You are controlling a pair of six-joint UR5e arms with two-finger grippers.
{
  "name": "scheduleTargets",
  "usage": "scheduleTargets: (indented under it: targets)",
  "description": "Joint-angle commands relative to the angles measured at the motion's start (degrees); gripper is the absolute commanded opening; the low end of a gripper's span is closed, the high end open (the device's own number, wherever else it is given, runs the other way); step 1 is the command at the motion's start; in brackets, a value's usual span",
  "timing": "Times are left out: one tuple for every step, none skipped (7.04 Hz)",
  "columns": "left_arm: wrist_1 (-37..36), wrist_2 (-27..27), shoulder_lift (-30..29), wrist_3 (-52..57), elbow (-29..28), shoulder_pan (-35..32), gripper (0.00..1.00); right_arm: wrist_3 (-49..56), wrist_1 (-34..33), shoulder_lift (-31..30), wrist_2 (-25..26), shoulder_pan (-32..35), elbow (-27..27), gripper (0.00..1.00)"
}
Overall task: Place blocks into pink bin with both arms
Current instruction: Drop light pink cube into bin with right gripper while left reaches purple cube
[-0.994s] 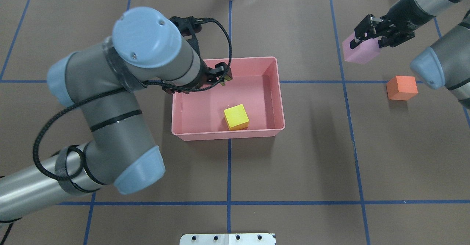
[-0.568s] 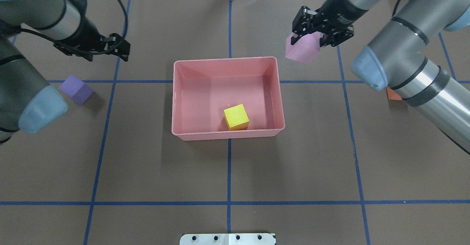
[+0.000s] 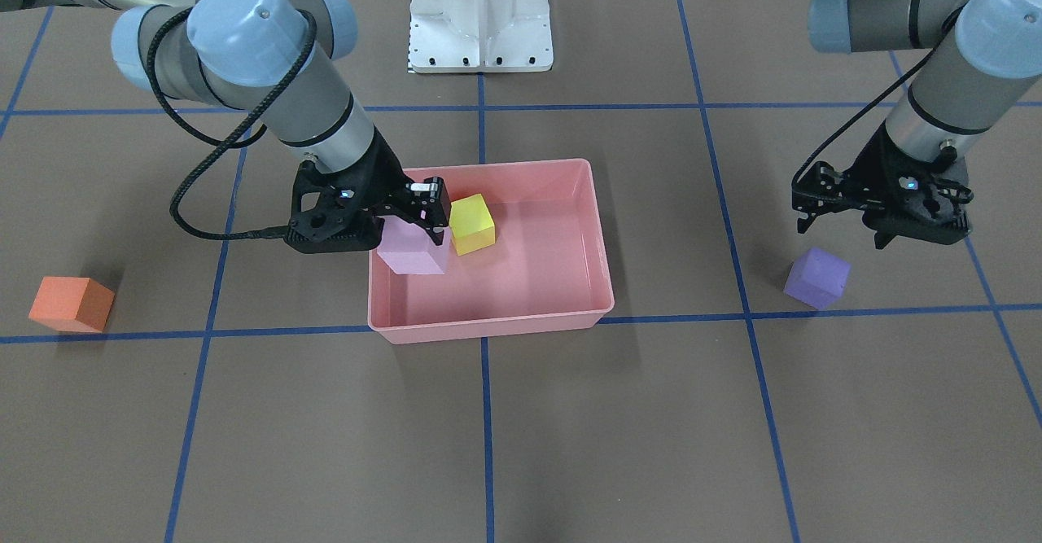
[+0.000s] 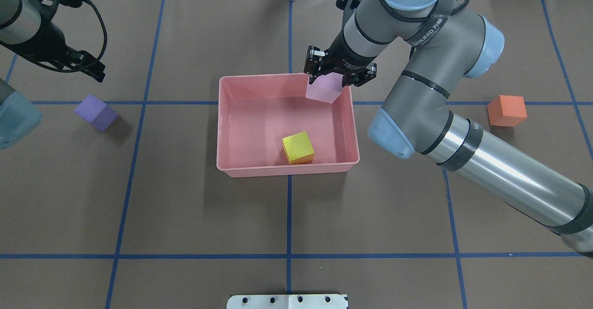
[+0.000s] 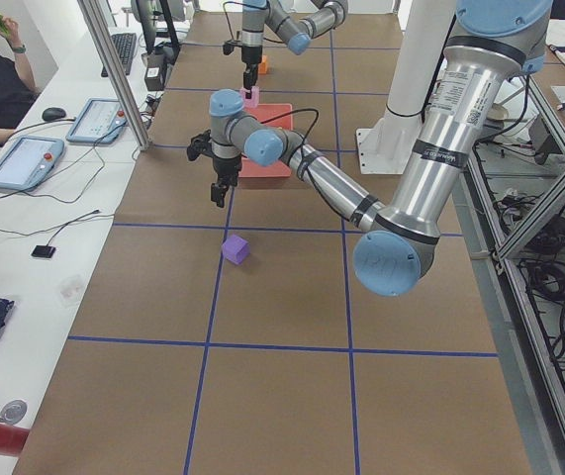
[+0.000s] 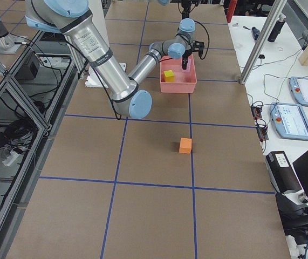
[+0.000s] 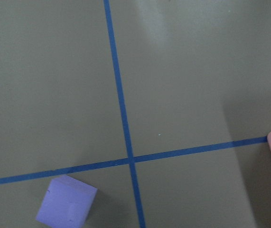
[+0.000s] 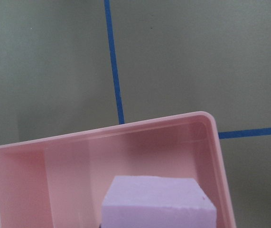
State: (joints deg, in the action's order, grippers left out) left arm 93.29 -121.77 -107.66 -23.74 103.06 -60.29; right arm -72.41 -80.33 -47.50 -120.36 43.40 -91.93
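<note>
Light pink block [image 4: 324,92] sits clamped between the two fingers of the right gripper [image 4: 328,79], which grips it from above. The block hangs over the pink bin [image 4: 287,169] at its far right corner as the robot sees it, close to the wall; the right wrist view shows the bin's floor spread out beyond the block. Whether the block touches that floor I cannot tell.

Inside the bin lies the yellow block [image 4: 298,147], against the near wall and apart from the held one, so nothing lies under the pink block.

The left gripper [image 3: 842,229] hangs with its fingers spread and nothing between them, out to the robot's left of the bin. The purple block [image 3: 816,278] rests on the table [image 4: 185,207] near it, beside a crossing of the blue tape lines [image 7: 126,142], not touched.

The orange block [image 4: 507,110] stands alone on the table well out to the right of the bin, beyond the right arm's elbow. The white pedestal base [image 3: 480,14] stands at the robot's edge of the table.
</note>
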Motion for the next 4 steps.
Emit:
scheduleTargets:
  targets:
    - [16.86,-0.04,3.95,0.28,-8.02,0.17,1.0,-0.19,0.18,0.74,2.67,-1.39,1.22,0.0]
    - [17.18,0.04,3.95,0.36,-9.18,0.26,1.0,-0.8,0.27,0.83,2.77,-1.48,1.22,0.48]
    - [17.27,0.13,4.47,0.28,-9.8,0.26,1.0,-1.15,0.27,1.53,3.81,-1.48,1.22,0.98]
    - [17.97,0.22,4.83,-3.73,-9.72,0.52,1.0,-2.37,0.35,1.62,4.17,-1.57,1.22,0.99]
